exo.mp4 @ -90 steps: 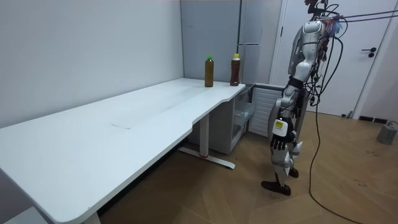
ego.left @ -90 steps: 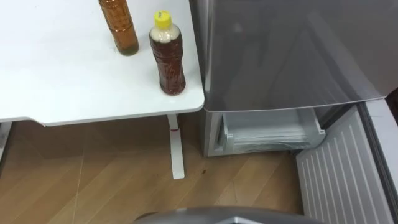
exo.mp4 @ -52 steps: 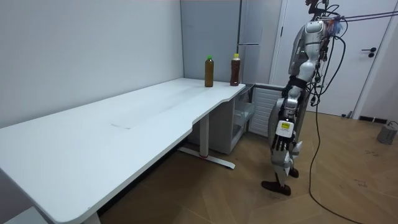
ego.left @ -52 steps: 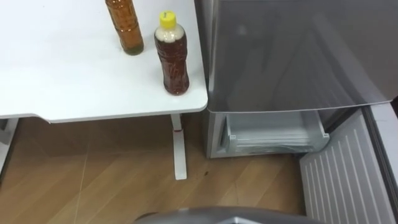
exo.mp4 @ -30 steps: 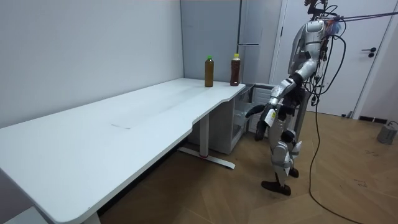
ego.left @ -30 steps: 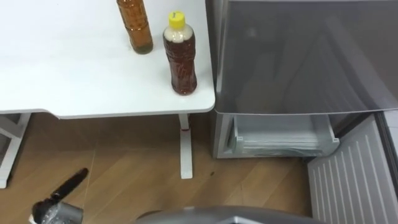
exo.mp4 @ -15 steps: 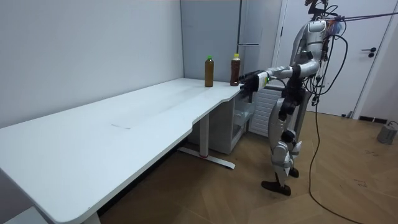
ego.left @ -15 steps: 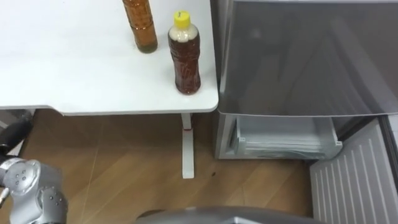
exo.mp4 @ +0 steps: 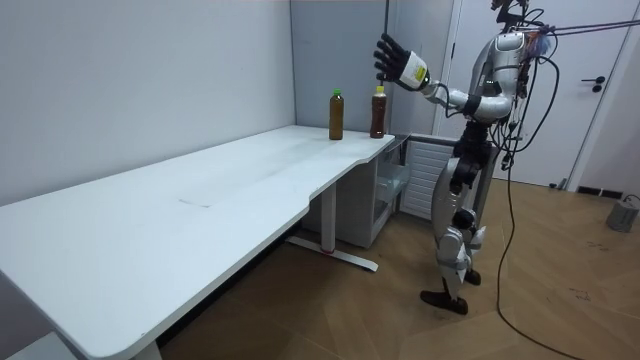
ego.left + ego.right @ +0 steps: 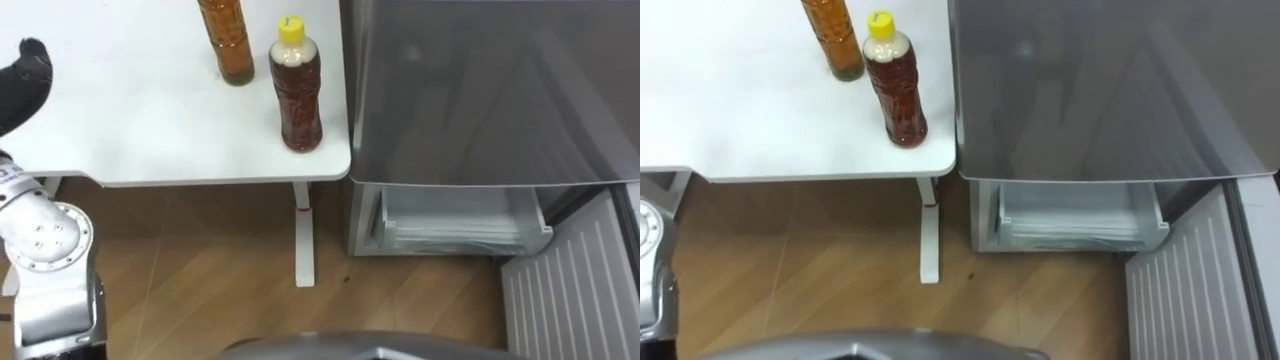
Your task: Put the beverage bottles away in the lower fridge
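the robot is standing before the fridge (image 10: 480, 90), whose lower door (image 10: 575, 290) is hanging open at the right, baring a pale drawer (image 10: 455, 225). just left of it, a white table (image 10: 120, 130) is carrying both drinks: the yellow-capped bottle (image 10: 297, 90) is standing upright near the table's corner, the green-capped bottle (image 9: 336, 115) just behind it. the left hand (image 10: 22, 85) is hovering above the table, well left of the bottles, fingers spread wide, holding nothing.
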Tool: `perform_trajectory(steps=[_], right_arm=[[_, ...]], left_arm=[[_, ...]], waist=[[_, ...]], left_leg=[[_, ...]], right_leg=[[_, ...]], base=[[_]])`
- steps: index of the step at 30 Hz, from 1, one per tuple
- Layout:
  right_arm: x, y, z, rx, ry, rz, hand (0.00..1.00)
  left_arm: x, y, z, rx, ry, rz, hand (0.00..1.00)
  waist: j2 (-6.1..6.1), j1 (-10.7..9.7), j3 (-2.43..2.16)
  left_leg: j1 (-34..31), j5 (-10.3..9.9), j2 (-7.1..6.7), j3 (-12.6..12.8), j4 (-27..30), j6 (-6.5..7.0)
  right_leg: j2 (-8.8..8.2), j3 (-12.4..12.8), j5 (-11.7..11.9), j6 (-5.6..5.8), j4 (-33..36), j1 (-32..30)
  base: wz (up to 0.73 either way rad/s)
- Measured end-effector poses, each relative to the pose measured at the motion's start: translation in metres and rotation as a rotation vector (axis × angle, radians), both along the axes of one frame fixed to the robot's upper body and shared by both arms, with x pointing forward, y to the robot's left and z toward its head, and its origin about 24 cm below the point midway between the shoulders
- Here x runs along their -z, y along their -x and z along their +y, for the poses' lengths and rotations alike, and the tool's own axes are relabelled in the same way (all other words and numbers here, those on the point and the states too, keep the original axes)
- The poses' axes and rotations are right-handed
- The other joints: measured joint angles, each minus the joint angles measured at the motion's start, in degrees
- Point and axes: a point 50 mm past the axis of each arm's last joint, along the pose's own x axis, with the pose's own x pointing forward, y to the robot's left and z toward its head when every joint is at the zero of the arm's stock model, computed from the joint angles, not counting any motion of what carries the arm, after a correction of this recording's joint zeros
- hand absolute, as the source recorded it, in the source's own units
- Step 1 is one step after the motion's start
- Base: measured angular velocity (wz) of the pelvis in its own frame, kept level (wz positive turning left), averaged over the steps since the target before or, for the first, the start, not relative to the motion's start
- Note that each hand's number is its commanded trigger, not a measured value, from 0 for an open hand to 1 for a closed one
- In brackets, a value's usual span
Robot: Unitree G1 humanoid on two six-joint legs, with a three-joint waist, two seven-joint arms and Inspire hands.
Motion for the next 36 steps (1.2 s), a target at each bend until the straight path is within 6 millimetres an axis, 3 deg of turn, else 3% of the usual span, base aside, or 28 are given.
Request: perform_trajectory(steps=[8, 15, 23, 30, 36], right_arm=[[0.0, -0.001, 0.0, -0.006, -0.007, -0.004, 0.0], [0.0, -0.008, -0.001, -0.024, -0.019, 0.001, 0.0], [0.0, -0.019, -0.004, -0.076, -0.007, -0.003, 0.0], [0.001, -0.021, 0.001, -0.078, -0.002, -0.008, 0.0], [0.002, -0.021, 0.003, -0.105, -0.005, 0.0, 0.0]], left_arm=[[-0.007, -0.007, -0.012, 0.137, -0.036, -0.002, 0.0], [-0.03, -0.009, -0.026, 0.259, -0.09, -0.084, 0.0], [-0.022, -0.021, -0.064, 0.527, -0.077, -0.024, 0.0], [-0.022, -0.026, -0.077, 0.64, -0.103, 0.006, 0.0], [-0.024, -0.029, -0.089, 0.721, -0.117, 0.015, 0.0]], waist=[[0.19, -0.15, 0.13], [0.05, -0.46, 0.26], [-0.23, -2.26, 0.4], [-0.99, -3.21, 0.37], [-0.88, -3.19, 0.28]], left_leg=[[-0.46, 0.0, -0.04, -0.01, 0.09, 0.0], [-1.31, 0.01, -0.11, -0.33, 0.31, 0.02], [-1.34, 0.02, -0.13, -0.3, 0.22, 0.02], [-1.35, 0.02, -0.09, -0.15, 0.21, 0.02], [-1.18, 0.02, -0.06, 0.2, 0.19, 0.02]], right_leg=[[0.0, -0.06, -0.03, 0.01, -0.07, -0.31], [0.01, -0.19, -0.03, 0.01, 0.02, -0.98], [0.02, -0.01, -0.03, 0.01, 0.02, -1.01], [0.05, 0.15, -0.03, 0.01, -0.03, -1.09], [0.03, 0.5, -0.03, 0.01, 0.0, -1.07]], base=[[0.0], [0.02], [0.0], [-0.01], [-0.02]])
